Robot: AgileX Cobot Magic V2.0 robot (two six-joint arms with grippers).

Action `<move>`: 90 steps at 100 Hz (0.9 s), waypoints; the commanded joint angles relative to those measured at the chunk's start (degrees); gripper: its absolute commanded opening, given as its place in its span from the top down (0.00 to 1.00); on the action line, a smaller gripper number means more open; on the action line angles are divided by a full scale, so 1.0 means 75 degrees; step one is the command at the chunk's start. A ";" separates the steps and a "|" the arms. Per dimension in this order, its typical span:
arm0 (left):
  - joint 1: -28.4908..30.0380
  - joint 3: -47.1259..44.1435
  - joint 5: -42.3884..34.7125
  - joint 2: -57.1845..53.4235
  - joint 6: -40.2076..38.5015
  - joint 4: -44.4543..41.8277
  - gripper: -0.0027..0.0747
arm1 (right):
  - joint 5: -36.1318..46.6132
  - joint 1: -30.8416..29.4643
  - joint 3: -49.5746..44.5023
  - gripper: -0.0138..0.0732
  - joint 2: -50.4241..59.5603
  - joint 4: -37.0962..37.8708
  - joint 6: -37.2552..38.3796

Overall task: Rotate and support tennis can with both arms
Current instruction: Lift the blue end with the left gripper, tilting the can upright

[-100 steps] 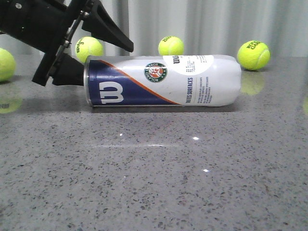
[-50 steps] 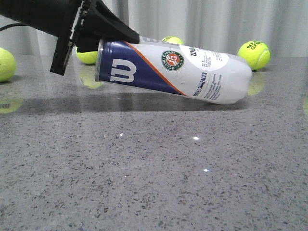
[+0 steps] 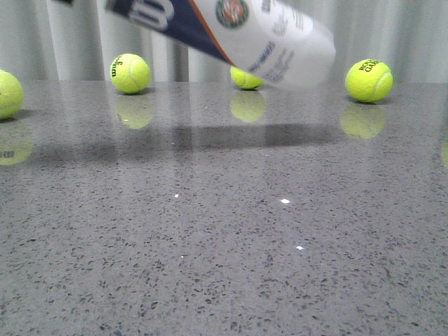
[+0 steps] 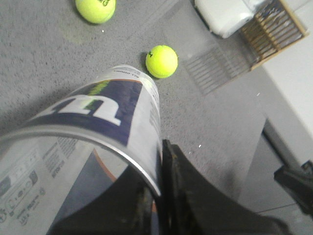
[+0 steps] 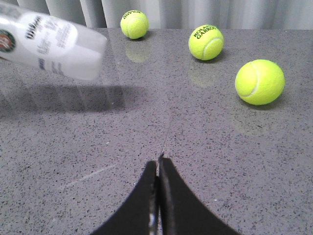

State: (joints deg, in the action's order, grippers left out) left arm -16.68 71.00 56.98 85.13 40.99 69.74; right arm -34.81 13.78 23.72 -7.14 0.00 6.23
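The right gripper (image 5: 157, 169) waits low over the granite table (image 3: 224, 266), fingers pressed together. Beyond, the left gripper (image 4: 159, 196) pinches the rim of the Wilson tennis can (image 3: 231, 31), now lifted clear, tilted, unsupported at its white end

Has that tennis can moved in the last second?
Yes. The tennis can has risen off the table, now tilted above the middle ball at the back.
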 commanded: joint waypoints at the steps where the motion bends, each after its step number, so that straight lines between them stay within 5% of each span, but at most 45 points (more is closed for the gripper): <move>1: -0.0098 0.0784 0.0147 -0.0563 -0.0877 -0.0905 0.99 | 0.0551 -0.0039 0.0180 0.91 -0.0071 0.0070 -0.0008; 27: -0.0585 0.2510 0.1036 -0.0746 -0.2695 -0.4245 0.99 | 0.0545 -0.0039 0.0180 0.91 -0.0071 0.0070 -0.0008; 52: -0.1416 0.2888 0.1693 -0.0716 -0.3897 -0.6860 0.99 | 0.0545 -0.0039 0.0180 0.91 -0.0071 0.0070 -0.0008; 90: -0.1881 0.2888 0.2143 -0.0599 -0.4328 -0.7441 0.99 | 0.0545 -0.0039 0.0180 0.91 -0.0071 0.0070 -0.0008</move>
State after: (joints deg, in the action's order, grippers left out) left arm -30.23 90.80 72.17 81.63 9.28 12.90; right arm -34.81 13.78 23.72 -7.14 0.00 6.47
